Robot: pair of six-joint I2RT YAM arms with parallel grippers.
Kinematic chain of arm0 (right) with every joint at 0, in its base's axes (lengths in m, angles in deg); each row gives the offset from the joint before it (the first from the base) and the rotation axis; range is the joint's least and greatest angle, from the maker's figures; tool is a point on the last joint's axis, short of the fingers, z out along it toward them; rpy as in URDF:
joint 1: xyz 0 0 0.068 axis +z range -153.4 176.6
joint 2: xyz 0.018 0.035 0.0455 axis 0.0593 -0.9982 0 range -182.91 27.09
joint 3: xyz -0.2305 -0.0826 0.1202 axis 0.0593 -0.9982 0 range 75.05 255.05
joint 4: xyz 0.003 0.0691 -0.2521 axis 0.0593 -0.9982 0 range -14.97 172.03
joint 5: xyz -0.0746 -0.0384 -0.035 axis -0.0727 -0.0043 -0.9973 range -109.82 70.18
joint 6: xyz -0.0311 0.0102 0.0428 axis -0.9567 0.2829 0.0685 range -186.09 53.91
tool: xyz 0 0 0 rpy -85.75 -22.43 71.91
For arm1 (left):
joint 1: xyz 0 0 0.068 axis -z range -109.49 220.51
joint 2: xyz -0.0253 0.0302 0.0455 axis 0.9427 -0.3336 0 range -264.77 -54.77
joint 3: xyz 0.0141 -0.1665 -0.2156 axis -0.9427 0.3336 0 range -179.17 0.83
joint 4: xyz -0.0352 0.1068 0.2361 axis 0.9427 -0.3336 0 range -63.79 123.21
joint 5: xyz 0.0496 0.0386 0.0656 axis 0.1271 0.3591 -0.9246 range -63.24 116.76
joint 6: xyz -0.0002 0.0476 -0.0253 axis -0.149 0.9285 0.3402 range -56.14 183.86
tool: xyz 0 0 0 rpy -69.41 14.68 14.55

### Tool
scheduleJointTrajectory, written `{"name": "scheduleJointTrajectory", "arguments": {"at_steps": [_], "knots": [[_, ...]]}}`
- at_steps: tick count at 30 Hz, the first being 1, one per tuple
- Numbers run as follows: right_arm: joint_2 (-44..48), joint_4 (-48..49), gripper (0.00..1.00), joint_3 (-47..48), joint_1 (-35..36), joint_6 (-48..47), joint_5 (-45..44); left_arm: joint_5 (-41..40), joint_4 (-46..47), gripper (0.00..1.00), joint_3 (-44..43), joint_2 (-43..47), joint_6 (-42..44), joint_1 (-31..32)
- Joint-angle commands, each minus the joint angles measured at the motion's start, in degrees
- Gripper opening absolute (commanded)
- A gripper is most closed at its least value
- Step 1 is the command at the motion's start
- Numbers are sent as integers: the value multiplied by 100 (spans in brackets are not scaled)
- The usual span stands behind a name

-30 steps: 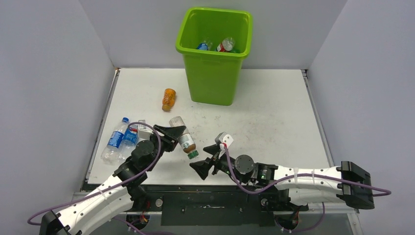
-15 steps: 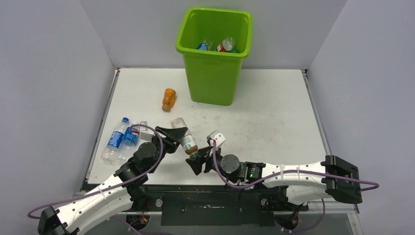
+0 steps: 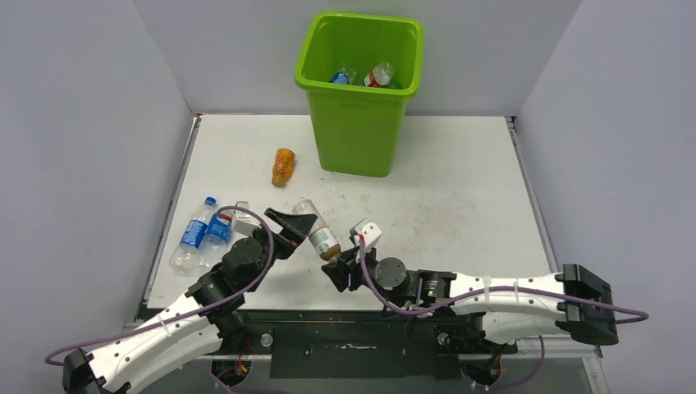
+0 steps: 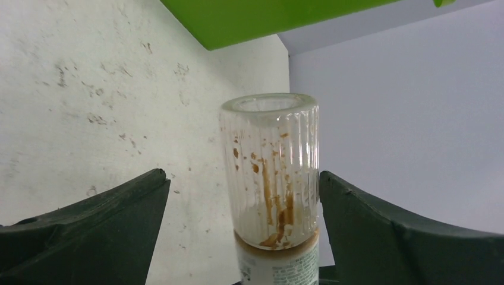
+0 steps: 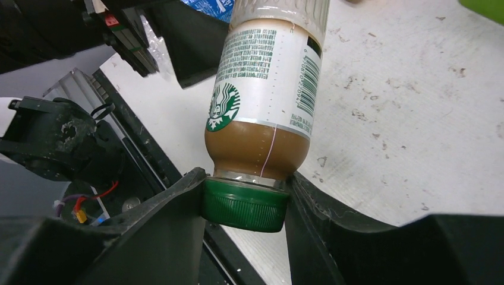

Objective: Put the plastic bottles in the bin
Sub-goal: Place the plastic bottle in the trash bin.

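Right end effector clamps coffee bottle

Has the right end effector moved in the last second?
Yes. Against the bin, the right end effector shifted slightly left in the top view, closing onto the green cap of the coffee bottle.

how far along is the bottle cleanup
Done: at least two bottles lie in the bin. In hand: the right gripper clamps the coffee bottle by its green cap; the left gripper stands open around its base. Left: the orange bottle and two blue-labelled bottles on the table.
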Motion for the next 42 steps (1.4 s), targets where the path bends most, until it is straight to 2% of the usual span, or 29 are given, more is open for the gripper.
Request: {"name": "scheduleJointTrajectory", "arguments": {"at_steps": [1, 3, 6, 9, 12, 13, 15, 22, 28, 34, 36, 42], "knots": [[777, -1613, 5, 610, -71, -380, 77, -660, -907, 96, -896, 641, 2007, 5], [947, -2680, 5, 958, -139, -441, 225, -384, -702, 96, -1229, 963, 3617, 8], [1058, -3928, 5, 1539, -289, -487, 606, 810, -860, 96, -1914, 945, 5952, 9], [1194, -4754, 5, 1895, -335, -446, 816, 2119, -2224, 97, -2858, 281, 7458, 14], [1224, -5260, 5, 2208, -400, -438, 1317, 3851, -3256, 96, -3047, -142, 9121, 39], [1187, -5392, 5, 2312, -408, -470, 1563, 4124, -3451, 96, -3004, -195, 9510, 69], [1105, -5646, 5, 2463, -412, -533, 1752, 3962, -3584, 96, -2974, -290, 10087, 155], [1141, -5665, 5, 2492, -413, -696, 2264, 3837, -3747, 96, -3350, -516, 11264, 412], [1000, -5724, 5, 2633, -410, -813, 2501, 4246, -3677, 96, -3447, -848, 11627, 753], [959, -5914, 5, 2934, -399, -973, 2646, 3588, -4135, 100, -3583, -1546, 11838, 1501], [973, -5996, 5, 3033, -389, -1024, 2692, 3522, -4146, 93, -3605, -1680, 11855, 1598], [1041, -6262, 5, 3183, -336, -1188, 2759, 3267, -4118, 88, -3545, -1786, 11901, 1609]]}}
